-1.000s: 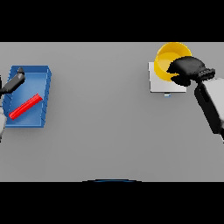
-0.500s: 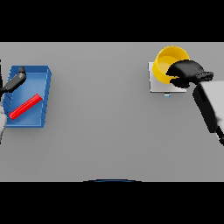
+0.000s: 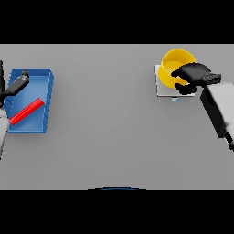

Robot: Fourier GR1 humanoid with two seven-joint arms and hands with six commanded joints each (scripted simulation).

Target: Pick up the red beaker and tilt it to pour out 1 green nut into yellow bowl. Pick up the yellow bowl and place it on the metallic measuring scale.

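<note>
The yellow bowl [image 3: 176,65] sits on the metallic scale [image 3: 163,87]; the right hand [image 3: 192,75] curls around its rim. The left hand [image 3: 17,84], relaxed and holding nothing, hovers over the blue tray [image 3: 45,98] containing the red beaker [image 3: 26,111].

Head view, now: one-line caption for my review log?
Right hand grips yellow bowl on the scale; red beaker lies in blue tray.

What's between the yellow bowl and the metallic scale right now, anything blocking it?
Nothing visible blocks it. The yellow bowl already sits over the metallic scale at the table's far right, with the right hand curled on the bowl's near rim. The left hand is far off, over the blue tray holding the red beaker.
</note>
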